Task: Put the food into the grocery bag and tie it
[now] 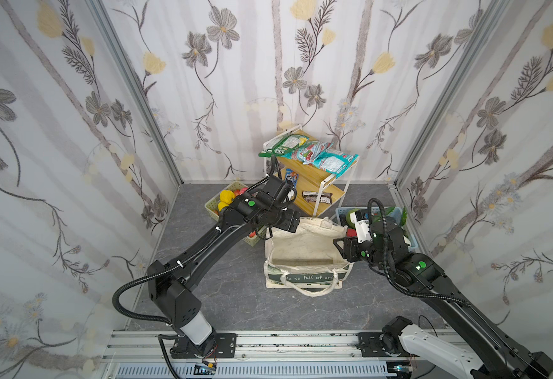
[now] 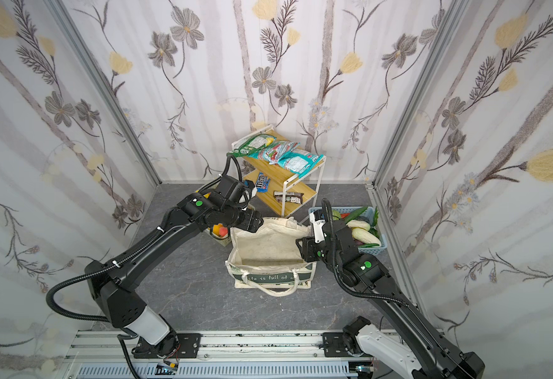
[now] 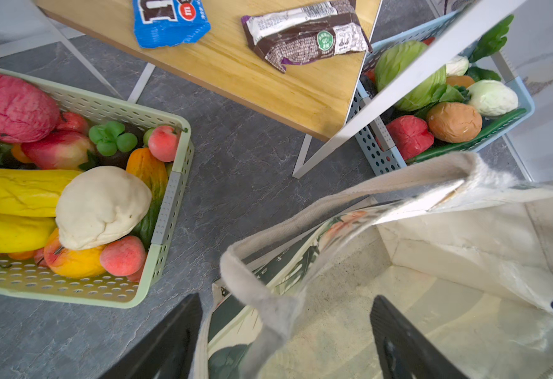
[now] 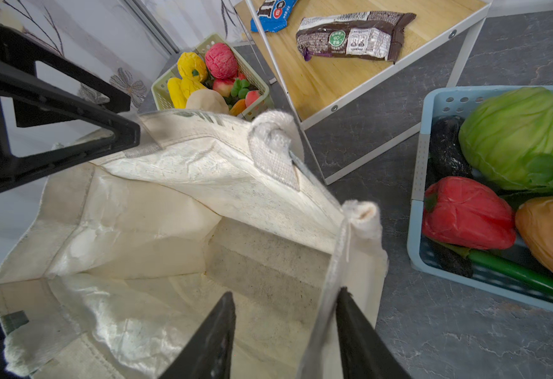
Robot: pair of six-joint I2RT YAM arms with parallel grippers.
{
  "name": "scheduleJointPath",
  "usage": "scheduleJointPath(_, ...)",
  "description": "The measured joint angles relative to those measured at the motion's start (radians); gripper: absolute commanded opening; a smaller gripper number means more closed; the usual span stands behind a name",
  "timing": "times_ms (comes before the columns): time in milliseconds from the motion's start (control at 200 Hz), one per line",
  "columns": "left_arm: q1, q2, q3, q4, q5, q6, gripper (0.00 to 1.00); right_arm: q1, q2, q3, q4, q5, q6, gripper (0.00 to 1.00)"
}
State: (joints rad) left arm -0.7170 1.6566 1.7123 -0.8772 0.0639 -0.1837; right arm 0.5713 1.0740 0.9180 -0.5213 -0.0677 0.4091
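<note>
- Right, my left gripper (image 3: 286,297) straddles the rim of the canvas tote (image 1: 304,242), jaws apart, nothing clamped
- My right gripper (image 4: 285,291) likewise at the other side; I'd say to spread the mouth for loading

My left arm (image 1: 203,249) and right arm (image 1: 449,295) are glossy black shells, each with a white sleeve (image 1: 199,328) near the base. Round green dots (image 1: 251,203) mark my joints. A ribbed black hose (image 1: 114,297) loops along each arm, pinned by small white ties (image 1: 179,263). My right wrist carries a white block (image 1: 362,229). My black base plates (image 1: 226,341) are dotted with screws. My left gripper (image 3: 286,297) and right gripper (image 4: 285,292) end in flat black wedge fingers (image 3: 399,341).
</note>
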Motion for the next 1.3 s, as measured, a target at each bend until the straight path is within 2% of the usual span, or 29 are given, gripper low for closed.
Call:
scheduleJointPath(145,-0.012,0.047,0.018,-0.003,0.005,0.021,0.69,0.011,0.003,-0.014,0.001,0.016,0.003,0.40)
scheduleJointPath(260,-0.014,0.057,0.019,-0.009,0.013,0.026,0.56,0.012,0.004,-0.030,0.019,0.014,0.009,0.36)
scheduleJointPath(599,-0.015,0.035,-0.031,-0.012,0.044,0.045,0.23,0.011,0.039,-0.042,0.119,-0.049,0.017,0.37)
scheduleJointPath(774,-0.015,-0.031,-0.074,-0.034,0.051,0.026,0.14,0.011,0.079,-0.022,0.145,-0.064,0.015,0.42)
scheduleJointPath(914,-0.015,-0.087,-0.112,-0.051,0.042,0.006,0.13,0.011,0.106,-0.007,0.166,-0.064,0.008,0.53)
scheduleJointPath(1089,-0.009,-0.118,-0.146,-0.072,-0.013,-0.026,0.09,0.010,0.134,0.026,0.168,-0.064,0.001,0.72)
scheduleJointPath(1299,0.026,-0.160,-0.188,-0.088,-0.053,-0.077,0.07,0.003,0.129,0.085,0.157,-0.053,0.001,0.78)
